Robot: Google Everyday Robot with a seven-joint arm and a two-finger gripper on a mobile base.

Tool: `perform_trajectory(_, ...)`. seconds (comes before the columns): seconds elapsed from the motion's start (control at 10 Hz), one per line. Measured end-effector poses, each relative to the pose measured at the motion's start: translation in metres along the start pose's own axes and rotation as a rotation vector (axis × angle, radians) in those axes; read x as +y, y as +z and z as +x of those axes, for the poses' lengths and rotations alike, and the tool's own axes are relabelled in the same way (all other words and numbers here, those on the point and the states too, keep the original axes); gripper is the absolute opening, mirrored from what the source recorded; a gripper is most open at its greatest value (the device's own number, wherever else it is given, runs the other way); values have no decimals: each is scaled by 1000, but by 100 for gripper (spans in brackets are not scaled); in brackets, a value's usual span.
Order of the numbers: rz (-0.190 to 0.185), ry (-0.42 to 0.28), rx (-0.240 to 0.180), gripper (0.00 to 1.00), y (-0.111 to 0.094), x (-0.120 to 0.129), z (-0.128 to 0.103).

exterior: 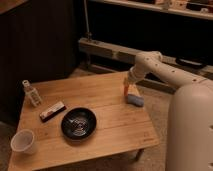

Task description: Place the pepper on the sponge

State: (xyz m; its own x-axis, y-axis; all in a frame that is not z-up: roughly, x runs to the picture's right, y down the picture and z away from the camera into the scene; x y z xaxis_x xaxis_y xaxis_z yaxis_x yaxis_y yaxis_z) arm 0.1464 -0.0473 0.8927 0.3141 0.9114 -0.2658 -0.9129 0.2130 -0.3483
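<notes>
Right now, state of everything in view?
gripper: shut on pepper, over the sponge.
pepper: held, not yet released.
sponge: flat on table, near right edge.
black bowl: upright.
white cup: upright.
small bottle: standing.
brown-and-white bar: lying flat.

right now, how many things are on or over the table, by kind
black bowl: 1
white cup: 1
small bottle: 1
brown-and-white bar: 1
sponge: 1
pepper: 1
total: 6
The gripper, shut on the pepper, hangs by the sponge's left end near the table's right edge.
</notes>
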Motion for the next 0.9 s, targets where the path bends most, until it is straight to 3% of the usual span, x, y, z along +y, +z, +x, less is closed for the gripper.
perform_trajectory(0.2, -19, -25, -24, 46, -11, 17, -13)
perform_trajectory(0.4, -10, -21, -19, 46, -16, 16, -13)
perform_trajectory(0.9, 40, 14, 36, 46, -39, -8, 27)
